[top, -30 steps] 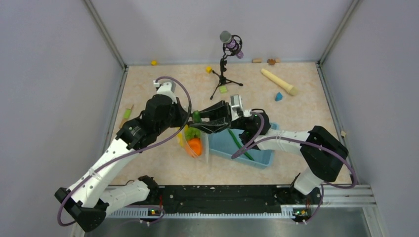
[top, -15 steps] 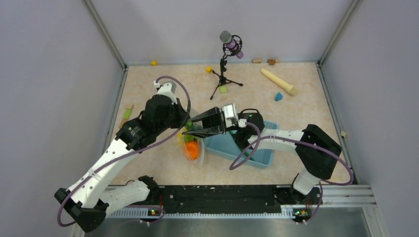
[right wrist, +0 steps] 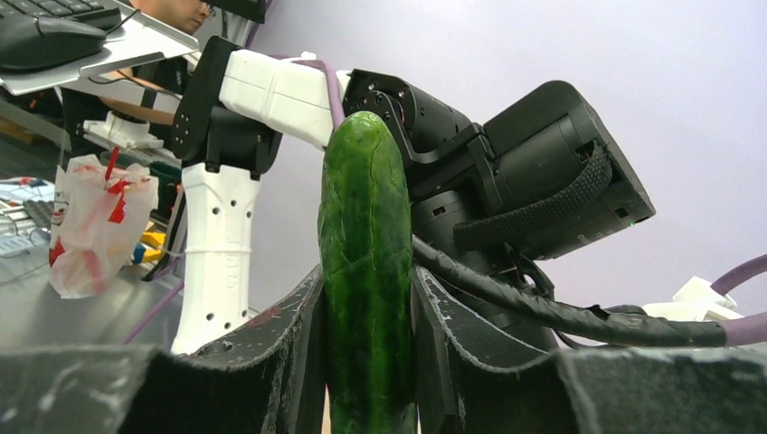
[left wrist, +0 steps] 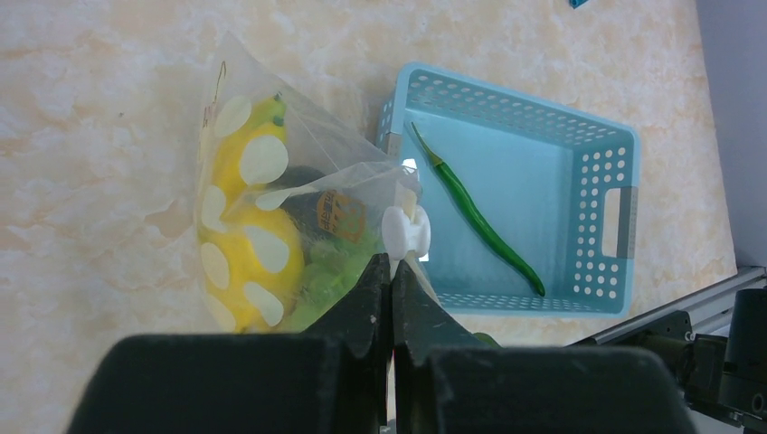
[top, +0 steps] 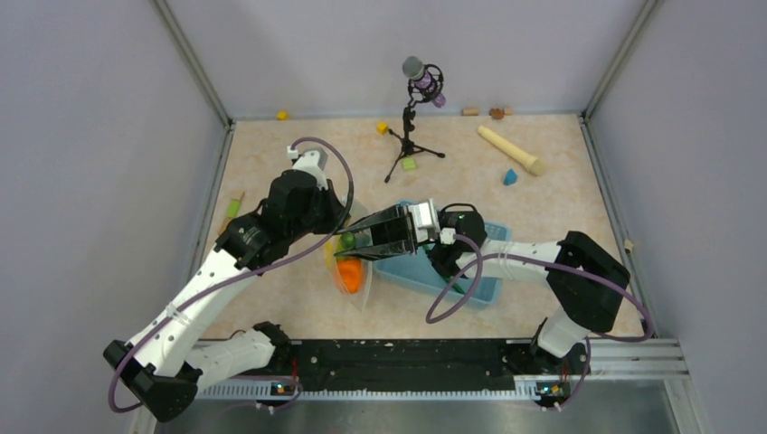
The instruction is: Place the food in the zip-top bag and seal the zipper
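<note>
One second back, the right arm (top: 516,258) reached out with its jaws over the far left corner of the blue basket (top: 479,291). It has since swung left and nearer, so the jaws and the cucumber (top: 347,240) now sit at the far end of the bag (top: 351,282), just beside the left arm (top: 226,271). The left arm has barely shifted, and the bag has slid slightly nearer.

The right jaws are partly open, gripping the cucumber (right wrist: 366,271) between both pads, and it stands out past the tips.

The left jaws are pressed fully closed on the bag's (left wrist: 271,212) mouth edge, right at a white tab (left wrist: 404,231). The bag is held upright against the basket's (left wrist: 624,172) left side. It holds a yellow fruit (left wrist: 249,258), a banana (left wrist: 260,116), green grapes (left wrist: 335,271) and an orange (top: 351,274).

A thin green pod (left wrist: 479,226) lies in the basket.
</note>
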`<state>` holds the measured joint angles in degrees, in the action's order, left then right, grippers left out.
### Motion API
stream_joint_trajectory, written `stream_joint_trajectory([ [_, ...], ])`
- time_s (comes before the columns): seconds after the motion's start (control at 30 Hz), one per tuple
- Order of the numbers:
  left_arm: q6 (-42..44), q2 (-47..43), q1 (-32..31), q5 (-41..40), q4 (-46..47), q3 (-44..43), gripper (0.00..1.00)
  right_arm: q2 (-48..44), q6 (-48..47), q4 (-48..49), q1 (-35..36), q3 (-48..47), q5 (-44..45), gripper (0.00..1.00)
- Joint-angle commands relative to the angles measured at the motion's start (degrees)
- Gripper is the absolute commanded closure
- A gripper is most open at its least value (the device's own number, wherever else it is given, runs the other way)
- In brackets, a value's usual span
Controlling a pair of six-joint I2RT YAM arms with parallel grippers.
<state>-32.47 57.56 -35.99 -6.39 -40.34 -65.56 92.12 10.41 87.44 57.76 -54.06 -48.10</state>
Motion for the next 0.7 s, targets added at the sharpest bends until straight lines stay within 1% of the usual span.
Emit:
stream_joint_trajectory([
  [0.0, 1.0, 0.2, 0.5, 0.7, 2.5, -2.0, 1.0, -1.1, 2.5, 11.3, 1.6, -2.5, 1.6, 0.91],
  [0.2, 0.4, 0.6, 0.7, 1.0, 2.9, -1.8, 1.0, -0.1, 0.8, 11.3, 4.0, -4.0, 1.7, 0.91],
  [0.33, -0.4, 0.5, 0.9, -1.3, 1.0, -2.1, 1.0, 1.9, 0.7, 11.3, 4.1, -5.5, 1.1, 0.91],
  [0.6, 0.1, -4.3, 1.1, -1.0, -1.0, -0.4, 1.0, 1.6, -9.4, 11.3, 4.0, -1.3, -1.1, 0.88],
  [0.67, 1.0, -5.1, 1.1, 3.4, 0.7, 0.6, 1.0, 2.7, -10.1, 11.3, 3.5, -1.5, -0.8, 0.89],
])
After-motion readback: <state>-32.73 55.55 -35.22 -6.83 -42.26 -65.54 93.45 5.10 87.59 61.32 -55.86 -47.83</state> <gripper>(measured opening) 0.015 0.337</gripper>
